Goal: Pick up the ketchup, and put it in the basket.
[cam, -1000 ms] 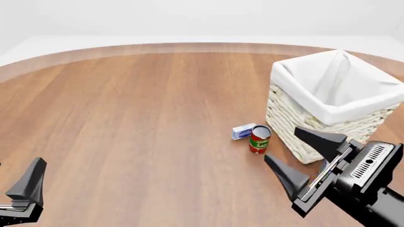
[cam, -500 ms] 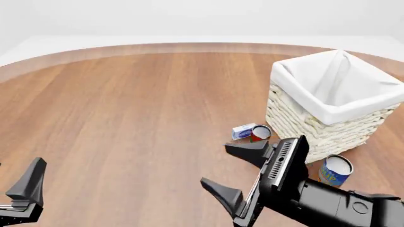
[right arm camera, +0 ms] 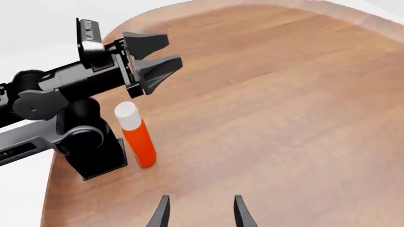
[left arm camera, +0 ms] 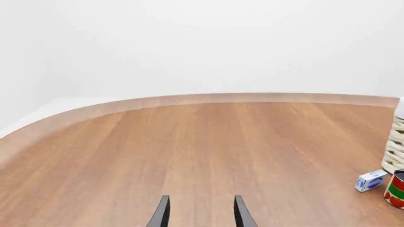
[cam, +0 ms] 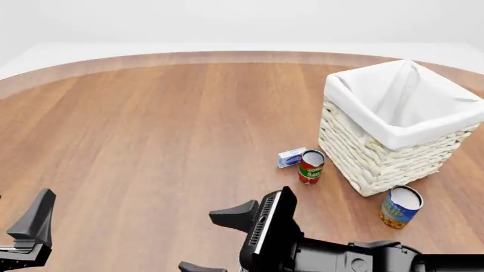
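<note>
The right pincer (cam: 219, 241) is spread wide and holds nothing, high over the counter (cam: 166, 130). The left pincer (right arm camera: 148, 56) is also released. The ketchup (right arm camera: 136, 135) stands upright beside the left arm's base, well apart from the basket (cam: 393, 124).

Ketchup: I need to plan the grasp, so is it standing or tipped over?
Standing. In the right wrist view the ketchup is upright on the table, white cap on top.
</note>
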Available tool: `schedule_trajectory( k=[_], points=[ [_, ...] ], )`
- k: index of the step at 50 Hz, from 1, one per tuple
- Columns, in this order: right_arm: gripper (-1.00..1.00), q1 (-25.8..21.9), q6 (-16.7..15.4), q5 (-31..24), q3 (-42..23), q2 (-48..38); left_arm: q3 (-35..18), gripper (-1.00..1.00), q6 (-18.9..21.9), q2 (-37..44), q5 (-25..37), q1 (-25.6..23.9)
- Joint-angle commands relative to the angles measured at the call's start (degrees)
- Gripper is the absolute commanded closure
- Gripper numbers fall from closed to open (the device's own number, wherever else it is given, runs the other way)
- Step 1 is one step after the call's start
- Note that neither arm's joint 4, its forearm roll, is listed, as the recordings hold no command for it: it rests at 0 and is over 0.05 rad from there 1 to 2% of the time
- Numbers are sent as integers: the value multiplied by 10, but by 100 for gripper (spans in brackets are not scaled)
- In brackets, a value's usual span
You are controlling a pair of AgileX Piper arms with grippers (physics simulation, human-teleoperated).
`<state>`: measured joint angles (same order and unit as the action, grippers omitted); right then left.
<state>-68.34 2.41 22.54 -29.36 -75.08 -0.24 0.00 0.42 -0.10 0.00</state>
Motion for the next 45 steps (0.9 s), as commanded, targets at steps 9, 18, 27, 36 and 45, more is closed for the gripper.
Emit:
schedule_trajectory(
  k=[9,18,27,36,45],
  points=[
    [-100,-67,60,0,-65,-73,0,-100,0,0,0,0],
    [-100,-77,82,10,-78,-90,0,-100,0,0,0,0],
    [-100,-92,90,11,-96,-121,0,-100,0,0,0,0],
    [-100,-103,100,0,-111,-121,0,-100,0,0,0,0],
    [-100,-110,111,-6,-127,-133,0,-100,0,0,0,0]
  ],
)
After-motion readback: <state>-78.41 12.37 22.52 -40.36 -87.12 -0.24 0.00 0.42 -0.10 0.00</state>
